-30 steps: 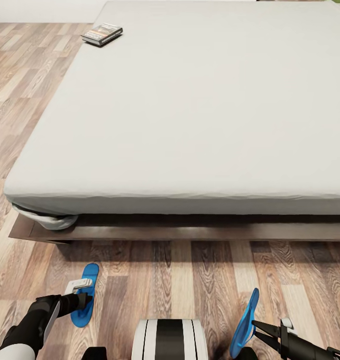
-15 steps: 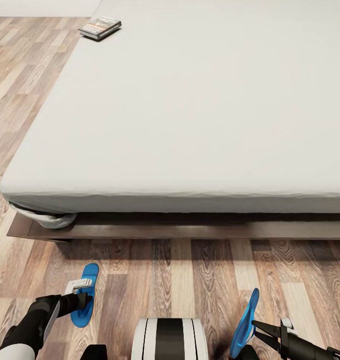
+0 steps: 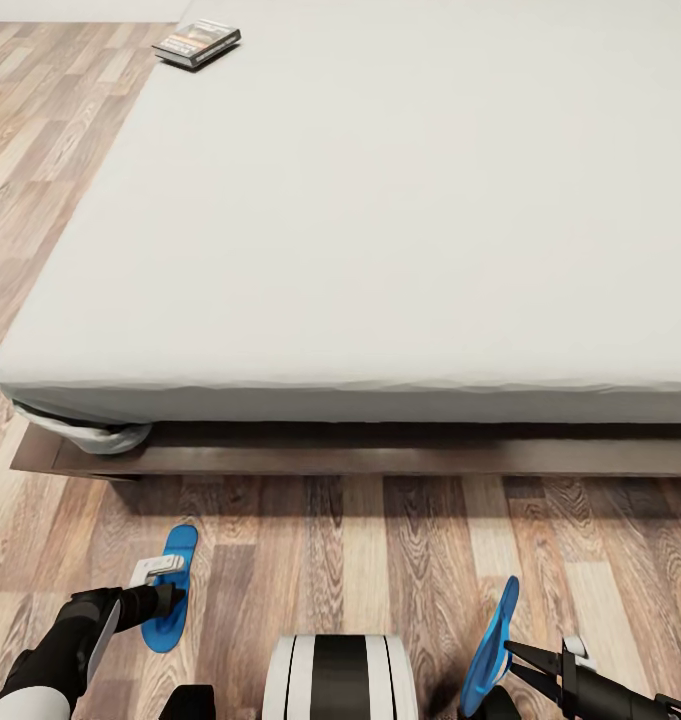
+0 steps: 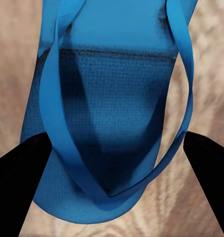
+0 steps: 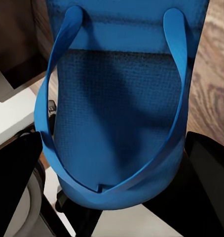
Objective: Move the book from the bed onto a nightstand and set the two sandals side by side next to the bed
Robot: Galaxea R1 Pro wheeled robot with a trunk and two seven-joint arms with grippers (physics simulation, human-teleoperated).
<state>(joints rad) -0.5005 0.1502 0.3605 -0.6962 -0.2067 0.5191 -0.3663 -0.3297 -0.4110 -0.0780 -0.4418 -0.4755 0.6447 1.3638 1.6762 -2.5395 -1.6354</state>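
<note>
The book (image 3: 196, 42) lies on the far left corner of the bed (image 3: 380, 250), a wide pale mattress on a dark wooden frame. I hold both blue sandals over the wood floor, short of the bed's foot. My left gripper (image 3: 170, 600) is shut on one sandal (image 3: 180, 548), which hangs flat; the left wrist view has this sandal (image 4: 117, 98) between the dark fingers (image 4: 18, 168). My right gripper (image 3: 510, 655) is shut on the other sandal (image 3: 492, 640), tilted on its edge, with its straps close up in the right wrist view (image 5: 117, 108). No nightstand is in sight.
The bed's dark frame (image 3: 380, 460) juts out low along the floor in front of me, with a bunched sheet corner (image 3: 90, 435) at its left end. Plank floor (image 3: 40, 150) runs along the bed's left side. My white base (image 3: 340, 680) is at the bottom.
The camera has moved: the bed and the book sit a little higher in the picture. Both sandals stay in the same place in my grippers.
</note>
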